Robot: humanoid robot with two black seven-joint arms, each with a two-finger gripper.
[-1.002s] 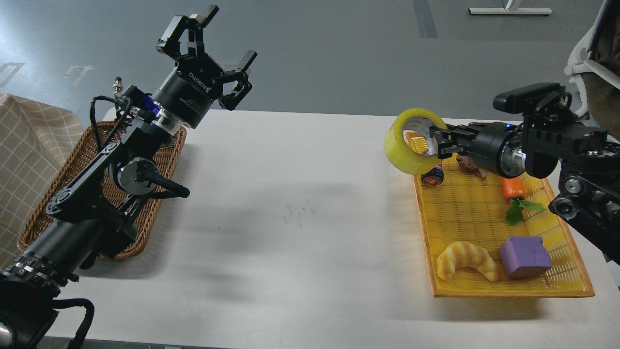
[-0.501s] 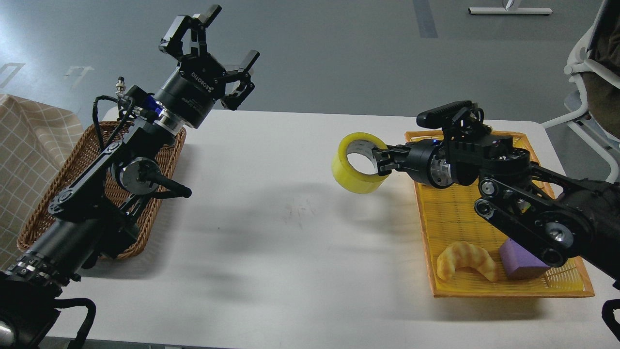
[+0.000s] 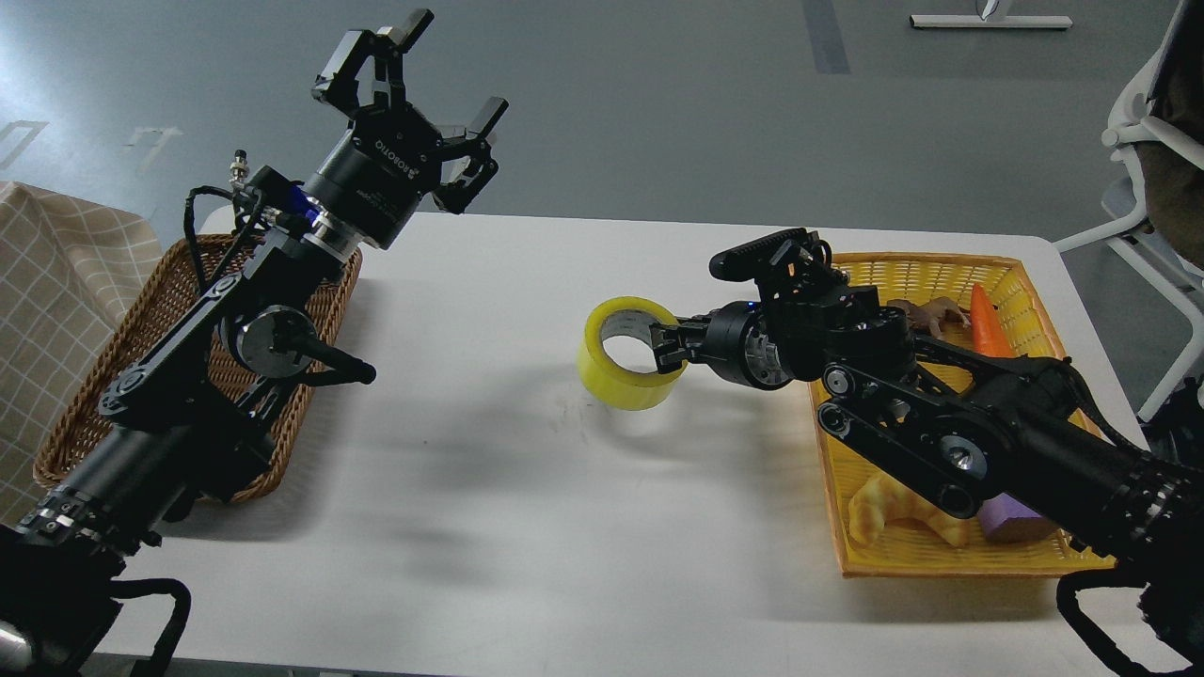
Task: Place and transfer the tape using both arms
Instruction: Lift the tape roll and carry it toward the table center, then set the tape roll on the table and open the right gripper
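Observation:
The yellow tape roll (image 3: 625, 367) hangs just above the middle of the white table (image 3: 527, 527), hole facing up and toward me. My right gripper (image 3: 666, 350) is shut on the roll's right wall, one finger inside the core and the others outside. The right arm reaches left across the yellow tray. My left gripper (image 3: 414, 70) is open and empty, fingers spread, raised high above the table's left part, well away from the tape.
A brown wicker basket (image 3: 89, 414) sits at the left under my left arm. A yellow woven tray (image 3: 941, 559) at the right holds a croissant (image 3: 879, 512), a purple block (image 3: 1011, 517), a carrot (image 3: 988, 315) and a brown item.
My right arm has carried the tape left, from above the tray's far corner to over the table's middle, and lower. My left gripper has barely moved and stays open.

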